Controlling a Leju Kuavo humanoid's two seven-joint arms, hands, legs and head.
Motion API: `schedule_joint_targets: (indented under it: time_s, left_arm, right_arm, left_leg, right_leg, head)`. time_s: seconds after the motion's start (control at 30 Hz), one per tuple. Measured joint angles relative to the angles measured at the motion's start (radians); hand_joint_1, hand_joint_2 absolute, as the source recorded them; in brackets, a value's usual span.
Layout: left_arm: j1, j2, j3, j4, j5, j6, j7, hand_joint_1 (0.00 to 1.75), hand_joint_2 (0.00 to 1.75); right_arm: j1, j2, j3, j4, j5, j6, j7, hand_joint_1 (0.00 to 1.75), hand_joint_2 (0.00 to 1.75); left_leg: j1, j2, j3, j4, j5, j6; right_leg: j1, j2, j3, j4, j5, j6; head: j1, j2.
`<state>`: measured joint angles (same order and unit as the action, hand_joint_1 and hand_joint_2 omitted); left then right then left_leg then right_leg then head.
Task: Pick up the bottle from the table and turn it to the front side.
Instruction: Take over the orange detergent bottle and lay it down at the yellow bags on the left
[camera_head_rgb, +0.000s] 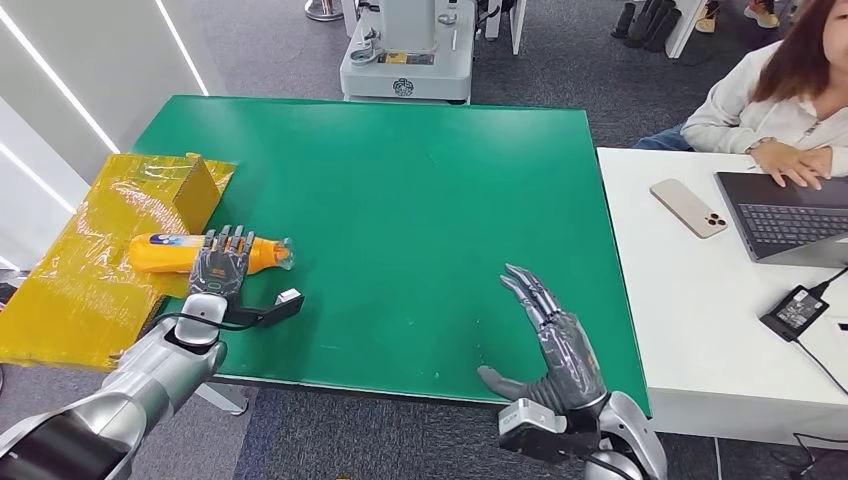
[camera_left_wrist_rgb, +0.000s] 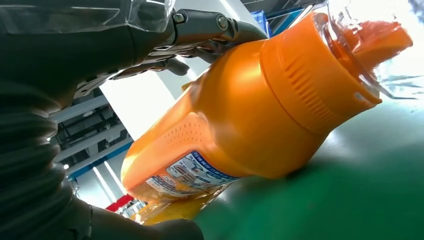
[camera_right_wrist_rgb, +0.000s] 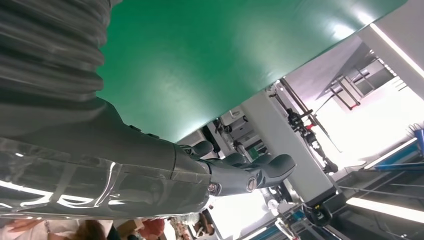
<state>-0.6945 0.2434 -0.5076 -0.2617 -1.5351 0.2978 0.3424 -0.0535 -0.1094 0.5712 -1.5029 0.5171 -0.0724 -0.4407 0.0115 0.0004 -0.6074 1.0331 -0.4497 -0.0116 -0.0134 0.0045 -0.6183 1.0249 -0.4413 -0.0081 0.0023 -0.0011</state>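
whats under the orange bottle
The bottle lies on its side, its cap end over the green table, the rest over yellow sheeting. The left hand covers its middle.

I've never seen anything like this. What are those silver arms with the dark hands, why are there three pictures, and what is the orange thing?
This is a humanoid robot, and all three pictures were taken at the same instant by its own cameras. The wide picture comes from high on its body, looking down at a green table; the silver arms coming in from below are its own. The other two come from small cameras at its wrists, so they look tilted and very close.

The orange thing is a bottle lying on its side at the table's left edge, partly on yellow cardboard. The left hand is laid over it, fingers nearly straight across the body; the left wrist view shows the bottle close up, with its ribbed cap. Its job is to lift the bottle and turn it.

The right hand is open over the table, holding nothing. A person sits at the white desk with a laptop.
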Motion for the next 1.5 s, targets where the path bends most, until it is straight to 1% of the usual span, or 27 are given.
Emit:
schedule_joint_targets:
  time_s: [0.17, 0.2, 0.27, 0.3, 0.37, 0.4, 0.47, 0.53, 0.57, 0.6, 0.67, 0.7, 0.73, 0.8, 0.87, 0.9, 0.97, 1.07, 1.1, 1.2, 1.27, 1.33, 1.5]
  left_arm:
    - [0.018, 0.001, 0.024, 0.0, 0.05, 0.068, -0.021, 0.0, 1.75]
    - [0.024, 0.002, 0.033, 0.0, 0.061, 0.089, -0.026, 0.0, 1.75]
    - [0.041, 0.002, 0.059, 0.0, 0.097, 0.16, -0.052, 0.0, 1.75]
    - [0.054, -0.001, 0.079, -0.001, 0.124, 0.211, -0.079, 0.0, 1.75]
    - [0.091, -0.014, 0.133, -0.025, 0.174, 0.311, -0.163, 0.0, 1.75]
    - [0.112, -0.024, 0.166, -0.048, 0.189, 0.344, -0.208, 0.0, 1.75]
    - [0.156, -0.055, 0.233, -0.111, 0.191, 0.369, -0.293, 0.0, 1.75]
    - [0.199, -0.101, 0.305, -0.197, 0.185, 0.371, -0.396, 0.0, 1.75]
    - [0.221, -0.133, 0.349, -0.253, 0.189, 0.371, -0.477, 0.0, 1.75]
    - [0.241, -0.173, 0.399, -0.314, 0.194, 0.372, -0.576, 0.0, 1.75]
    - [0.282, -0.28, 0.498, -0.455, 0.204, 0.372, -0.802, 0.0, 1.75]
    - [0.304, -0.332, 0.531, -0.524, 0.211, 0.372, -0.889, 0.0, 1.75]
    - [0.327, -0.38, 0.55, -0.588, 0.228, 0.372, -0.948, 0.0, 1.75]
    - [0.376, -0.45, 0.554, -0.705, 0.305, 0.372, -1.005, 0.0, 1.75]
    - [0.425, -0.5, 0.539, -0.809, 0.401, 0.372, -1.027, 0.0, 1.75]
    - [0.446, -0.515, 0.523, -0.853, 0.45, 0.371, -1.031, 0.0, 1.75]
    - [0.478, -0.528, 0.472, -0.922, 0.554, 0.371, -1.024, 0.0, 1.75]
    - [0.502, -0.52, 0.388, -0.986, 0.685, 0.348, -1.0, 0.0, 1.75]
    - [0.509, -0.516, 0.36, -1.004, 0.766, 0.312, -0.99, 0.0, 1.75]
    - [0.538, -0.499, 0.261, -1.045, 1.103, 0.129, -0.958, 0.0, 1.75]
    - [0.558, -0.488, 0.193, -1.052, 1.239, 0.056, -0.953, 0.0, 1.75]
    - [0.57, -0.481, 0.151, -1.052, 1.297, 0.037, -0.953, 0.0, 1.75]
    - [0.579, -0.475, 0.118, -1.05, 1.346, 0.02, -0.949, 0.0, 1.75]
  right_arm:
    - [0.021, -0.009, -0.035, 0.003, -0.039, 0.019, -0.025, 0.0, 1.75]
    - [0.03, -0.011, -0.041, 0.004, -0.042, 0.02, -0.034, 0.0, 1.75]
    - [0.055, -0.014, -0.054, 0.002, -0.039, 0.02, -0.046, 0.0, 1.75]
    - [0.069, -0.015, -0.06, 0.0, -0.034, 0.02, -0.049, 0.0, 1.75]
    - [0.093, -0.014, -0.067, -0.008, -0.025, 0.02, -0.049, 0.0, 1.75]
    - [0.102, -0.014, -0.069, -0.012, -0.021, 0.02, -0.048, 0.0, 1.75]
    - [0.111, -0.011, -0.072, -0.017, -0.018, 0.02, -0.046, 0.0, 1.75]
    - [0.116, -0.006, -0.077, -0.019, -0.017, 0.02, -0.044, 0.0, 1.75]
    - [0.119, -0.004, -0.079, -0.019, -0.021, 0.019, -0.044, 0.0, 1.75]
    - [0.122, 0.0, -0.082, -0.019, -0.026, 0.019, -0.045, 0.0, 1.75]
    - [0.126, 0.009, -0.088, -0.018, -0.043, 0.018, -0.05, 0.0, 1.75]
    - [0.126, 0.016, -0.09, -0.018, -0.05, 0.017, -0.055, 0.0, 1.75]
    - [0.127, 0.023, -0.092, -0.018, -0.058, 0.016, -0.06, 0.0, 1.75]
    - [0.13, 0.039, -0.098, -0.019, -0.072, 0.014, -0.068, 0.0, 1.75]
    - [0.134, 0.055, -0.107, -0.02, -0.081, 0.009, -0.075, 0.0, 1.75]
    - [0.136, 0.062, -0.111, -0.021, -0.082, 0.004, -0.078, 0.0, 1.75]
    - [0.14, 0.075, -0.117, -0.027, -0.082, -0.005, -0.083, 0.0, 1.75]
    - [0.147, 0.089, -0.126, -0.037, -0.085, -0.018, -0.09, 0.0, 1.75]
    - [0.151, 0.093, -0.13, -0.042, -0.092, -0.027, -0.098, 0.0, 1.75]
    - [0.175, 0.107, -0.148, -0.08, -0.134, -0.07, -0.127, 0.0, 1.75]
    - [0.195, 0.12, -0.158, -0.119, -0.167, -0.09, -0.137, 0.0, 1.75]
    - [0.209, 0.131, -0.164, -0.15, -0.188, -0.099, -0.139, 0.0, 1.75]
    - [0.226, 0.146, -0.174, -0.198, -0.204, -0.104, -0.138, 0.0, 1.75]
  left_leg:
    - [0.0, 0.0, 0.001, 0.0, 0.0, 0.0]
    - [0.0, 0.0, 0.001, 0.0, 0.0, 0.0]
    - [0.0, 0.0, 0.001, 0.0, 0.0, 0.0]
    - [0.0, 0.0, 0.001, 0.0, 0.0, 0.0]
    - [0.0, 0.0, 0.001, 0.0, -0.001, 0.0]
    - [0.0, -0.001, 0.0, 0.0, -0.001, 0.0]
    - [0.0, -0.002, 0.0, 0.0, -0.001, 0.0]
    - [-0.001, -0.001, -0.001, 0.001, -0.001, 0.0]
    - [-0.001, -0.001, -0.001, 0.001, -0.001, 0.0]
    - [-0.001, -0.001, -0.001, 0.001, -0.001, 0.0]
    - [-0.002, -0.003, -0.003, 0.001, -0.002, 0.002]
    - [-0.002, -0.003, -0.003, 0.001, -0.002, 0.003]
    - [-0.002, -0.002, -0.003, 0.001, -0.003, 0.003]
    - [-0.003, 0.001, -0.002, 0.002, -0.005, 0.004]
    - [-0.003, 0.002, -0.001, 0.002, -0.006, 0.005]
    - [-0.002, 0.001, -0.001, 0.002, -0.006, 0.005]
    - [-0.002, 0.0, -0.001, 0.001, -0.006, 0.005]
    - [-0.001, 0.0, -0.001, 0.001, -0.006, 0.005]
    - [-0.001, 0.0, -0.001, 0.001, -0.006, 0.005]
    - [-0.001, -0.001, -0.001, 0.001, -0.006, 0.005]
    - [-0.001, -0.001, -0.002, 0.001, -0.006, 0.005]
    - [-0.001, 0.0, -0.002, 0.001, -0.006, 0.005]
    - [-0.001, 0.0, -0.002, 0.001, -0.007, 0.005]
  right_leg:
    - [0.0, -0.001, 0.001, 0.0, 0.0, 0.0]
    - [0.0, -0.001, 0.001, 0.0, 0.0, 0.0]
    - [0.0, 0.0, 0.001, 0.0, -0.001, 0.0]
    - [0.0, 0.0, 0.0, 0.0, -0.001, 0.0]
    - [0.0, -0.001, 0.0, -0.001, -0.002, 0.0]
    - [0.0, -0.001, 0.0, -0.001, -0.002, 0.0]
    - [0.0, -0.002, -0.001, -0.001, -0.002, 0.0]
    - [0.0, -0.001, -0.001, -0.002, -0.002, 0.0]
    - [-0.001, -0.001, -0.001, -0.002, -0.001, 0.0]
    - [-0.001, -0.001, -0.001, -0.002, -0.001, 0.001]
    - [-0.002, -0.003, -0.001, -0.002, -0.001, 0.002]
    - [-0.003, -0.003, 0.0, -0.002, -0.001, 0.002]
    - [-0.003, -0.002, 0.0, -0.003, -0.001, 0.002]
    - [-0.003, 0.001, 0.0, -0.003, -0.001, 0.003]
    - [-0.003, 0.002, 0.0, -0.003, -0.002, 0.004]
    - [-0.003, 0.001, 0.0, -0.003, -0.003, 0.004]
    - [-0.003, -0.001, 0.0, -0.003, -0.003, 0.004]
    - [-0.002, -0.001, 0.0, -0.002, -0.004, 0.003]
    - [-0.002, -0.001, 0.0, -0.002, -0.004, 0.003]
    - [-0.002, -0.001, 0.0, -0.002, -0.004, 0.003]
    - [-0.002, -0.001, 0.0, -0.002, -0.004, 0.004]
    - [-0.002, -0.001, 0.0, -0.003, -0.004, 0.004]
    - [-0.002, -0.001, 0.0, -0.003, -0.005, 0.004]
  head:
    - [0.0, 0.0]
    - [0.0, 0.0]
    - [0.0, 0.0]
    - [0.0, 0.0]
    - [0.0, 0.0]
    - [0.0, 0.0]
    - [0.0, 0.0]
    - [0.0, 0.0]
    - [0.0, 0.0]
    - [0.0, 0.0]
    - [0.0, 0.0]
    - [0.0, 0.0]
    - [0.0, 0.0]
    - [0.0, 0.0]
    - [0.0, 0.0]
    - [0.0, 0.0]
    - [0.0, 0.0]
    - [0.0, 0.0]
    - [0.0, 0.0]
    - [0.0, 0.0]
    - [0.0, 0.0]
    - [0.0, 0.0]
    - [0.0, 0.0]
